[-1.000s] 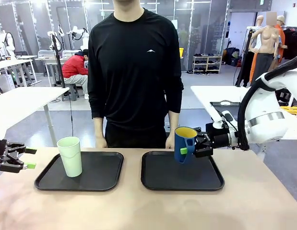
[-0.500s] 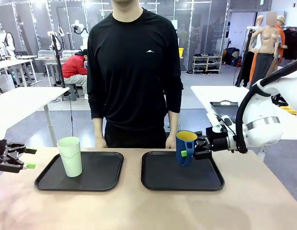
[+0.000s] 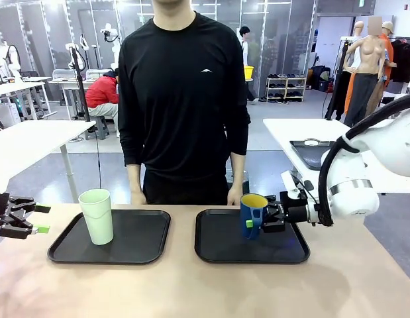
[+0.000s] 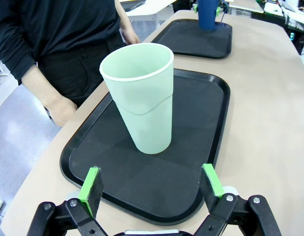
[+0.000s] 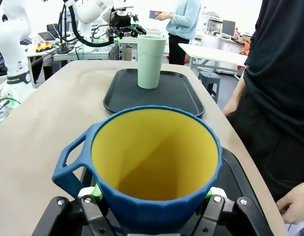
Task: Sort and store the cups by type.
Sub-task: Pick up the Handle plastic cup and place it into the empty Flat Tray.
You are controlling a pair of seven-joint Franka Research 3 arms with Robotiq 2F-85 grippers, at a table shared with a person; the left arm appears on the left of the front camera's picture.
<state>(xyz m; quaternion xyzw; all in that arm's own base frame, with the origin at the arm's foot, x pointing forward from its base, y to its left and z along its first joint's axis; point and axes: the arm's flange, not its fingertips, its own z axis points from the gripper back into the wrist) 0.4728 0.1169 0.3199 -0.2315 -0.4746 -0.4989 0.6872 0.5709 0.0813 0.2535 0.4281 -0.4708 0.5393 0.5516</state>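
A dark blue mug (image 3: 253, 214) with a yellow inside stands upright low over the right black tray (image 3: 221, 250), at its middle; whether it touches the tray I cannot tell. My right gripper (image 3: 257, 219) is shut on it from the right. In the right wrist view the mug (image 5: 152, 162) sits between the green pads (image 5: 96, 191) of that gripper (image 5: 152, 196), handle to the left. The pale mint-green tumbler (image 3: 97, 216) stands on the left black tray (image 3: 135, 246). My left gripper (image 3: 24, 220) hangs open at the table's left edge, its fingers (image 4: 91, 183) just short of the tumbler (image 4: 140, 96).
A person in black stands at the far edge, with one hand (image 3: 136, 197) behind the left tray and the other hand (image 3: 234, 196) behind the right tray. Bare tabletop (image 3: 191, 285) runs along the near side. Another tray (image 3: 310, 151) lies on a side table at right.
My right gripper has lowered the blue mug toward the right tray; the mug went from tilted to upright. The left gripper and tumbler have not moved.
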